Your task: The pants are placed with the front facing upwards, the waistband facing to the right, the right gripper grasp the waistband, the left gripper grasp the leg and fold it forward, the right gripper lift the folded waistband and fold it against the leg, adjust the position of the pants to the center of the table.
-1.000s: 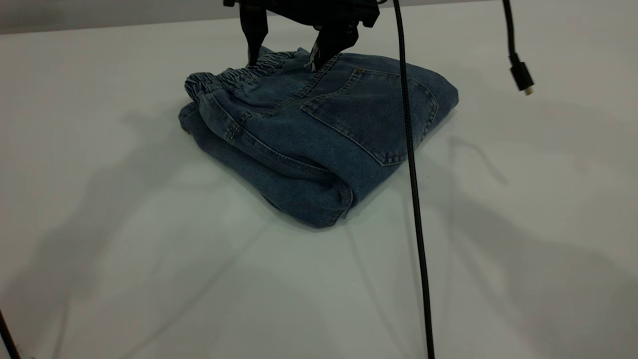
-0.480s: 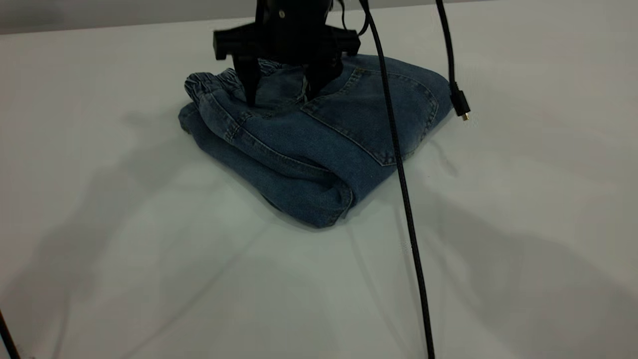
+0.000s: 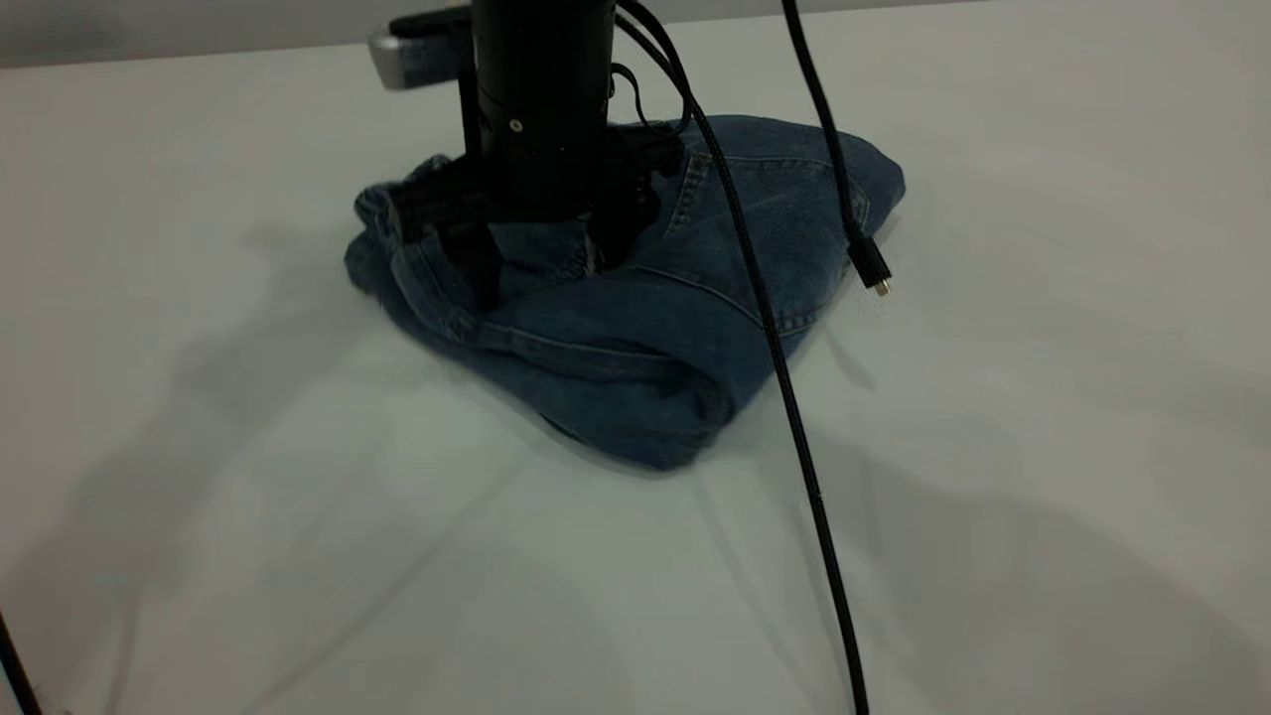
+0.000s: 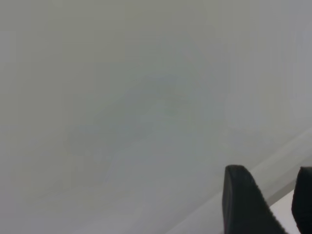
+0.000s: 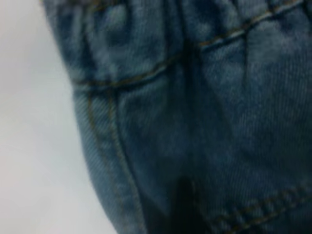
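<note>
Your folded blue denim pants [image 3: 645, 328] lie on the plain white-grey surface [image 3: 1043, 447], toward its far middle, patch back pocket facing up. Your black right end effector [image 3: 541, 273] stands on the bundle beside the gathered waistband [image 5: 146, 44], its 2 fingers spread and pressing into the denim. Your left end effector [image 4: 265, 207] hangs over bare surface, fingers spread. A loose black braided cable [image 3: 784, 397] crosses the pants. No writing is readable.

Through right wrist cam you see pants [image 5: 195, 122] very close, blue denim w/ tan stitching, gathered waistband [image 5: 146, 34] across one edge, a side seam running along, and pale table [image 5: 34, 146] just beside the fabric.
</note>
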`<state>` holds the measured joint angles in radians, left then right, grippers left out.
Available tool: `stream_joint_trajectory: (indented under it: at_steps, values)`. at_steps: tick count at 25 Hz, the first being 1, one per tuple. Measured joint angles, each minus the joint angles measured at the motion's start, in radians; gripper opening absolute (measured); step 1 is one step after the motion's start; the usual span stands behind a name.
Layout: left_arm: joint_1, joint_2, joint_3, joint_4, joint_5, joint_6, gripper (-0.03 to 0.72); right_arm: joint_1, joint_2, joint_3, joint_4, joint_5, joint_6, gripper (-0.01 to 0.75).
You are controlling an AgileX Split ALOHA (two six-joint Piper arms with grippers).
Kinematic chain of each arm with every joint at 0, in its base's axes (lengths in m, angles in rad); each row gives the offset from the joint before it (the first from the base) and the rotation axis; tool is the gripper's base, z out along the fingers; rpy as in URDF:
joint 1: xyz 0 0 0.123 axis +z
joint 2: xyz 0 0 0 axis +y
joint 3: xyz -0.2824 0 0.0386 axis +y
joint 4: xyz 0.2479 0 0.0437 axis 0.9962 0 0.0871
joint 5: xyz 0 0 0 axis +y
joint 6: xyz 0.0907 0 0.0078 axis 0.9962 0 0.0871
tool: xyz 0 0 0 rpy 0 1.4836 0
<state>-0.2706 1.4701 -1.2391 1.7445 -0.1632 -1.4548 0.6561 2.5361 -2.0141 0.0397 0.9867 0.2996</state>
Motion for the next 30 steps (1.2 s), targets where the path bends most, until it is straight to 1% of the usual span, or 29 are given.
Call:
stream_joint_trajectory:
  at_steps: [5,9,14,21,23,30]
  values:
    - [0.0,0.0,0.0,0.0,0.0,0.001,0.266,0.001,-0.001,0.001,-0.048,0.128,-0.022,0.503]
    - [0.0,0.0,0.0,0.0,0.0,0.01,0.266,0.001,-0.001,0.002,-0.054,0.234,-0.069,0.465]
    - [0.0,0.0,0.0,0.0,0.007,0.011,0.266,0.003,-0.001,0.002,-0.04,0.236,-0.09,0.425]
    - [0.0,0.0,0.0,0.0,0.008,0.039,0.265,0.002,-0.001,0.015,0.023,0.236,-0.125,0.419]
    - [0.0,0.0,0.0,0.0,0.024,0.039,0.265,0.003,-0.009,0.031,0.026,0.233,-0.133,0.419]
    - [0.0,0.005,0.0,0.0,0.041,0.06,0.265,0.003,-0.076,0.064,-0.03,0.238,-0.145,0.419]
